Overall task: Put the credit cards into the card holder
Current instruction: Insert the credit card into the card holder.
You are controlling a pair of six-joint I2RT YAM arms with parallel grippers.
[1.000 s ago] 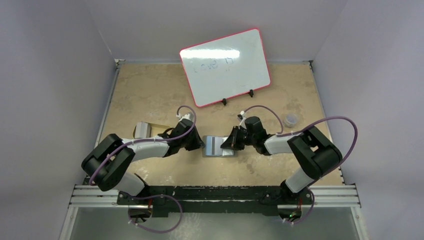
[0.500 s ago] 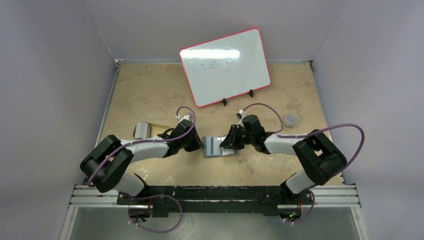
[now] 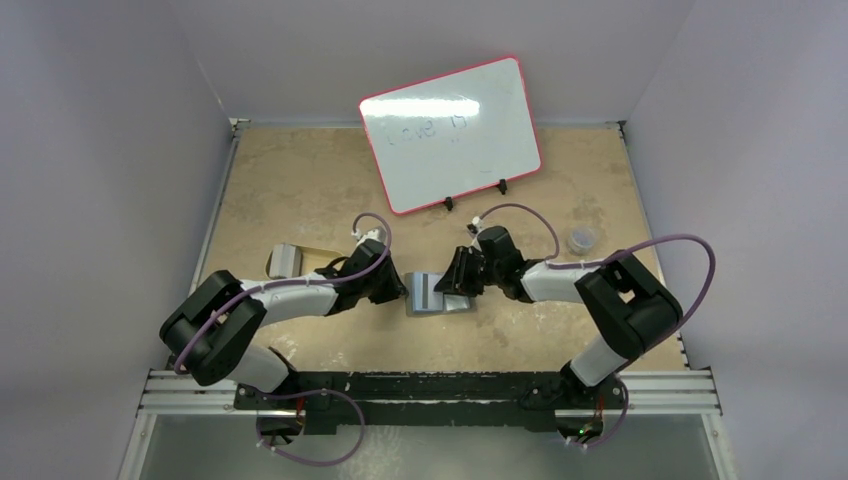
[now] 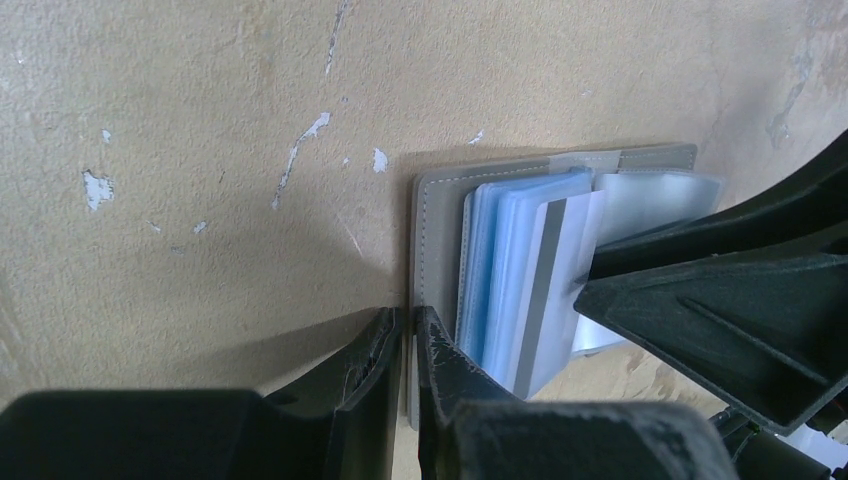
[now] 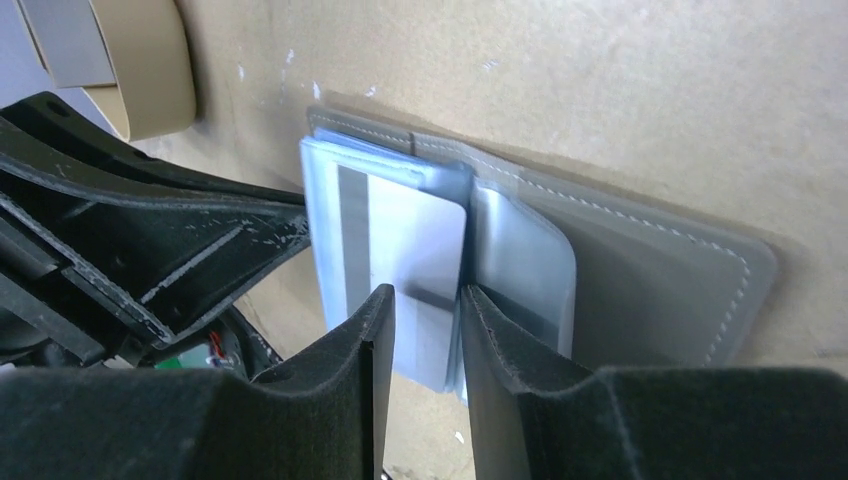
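The grey card holder point(image 3: 430, 296) lies open on the table between both grippers. It also shows in the left wrist view point(image 4: 436, 230) and the right wrist view point(image 5: 660, 270). My left gripper point(image 4: 408, 325) is shut on the holder's grey left edge. A pale credit card with a grey stripe point(image 5: 400, 240) lies over the blue-grey pockets of the left half, and shows in the left wrist view point(image 4: 545, 290) too. My right gripper point(image 5: 425, 300) is low over this card's near edge, jaws a little apart, one finger on each side of the holder's fold. Other cards are not visible.
A gold tin point(image 3: 318, 259) with its grey lid point(image 3: 284, 260) sits left of the left gripper and shows in the right wrist view point(image 5: 150, 70). A red-framed whiteboard point(image 3: 450, 135) stands at the back. A small round clear object point(image 3: 581, 239) lies to the right.
My right gripper has moved a little left and further over the open card holder. The left gripper and the holder have stayed in place.
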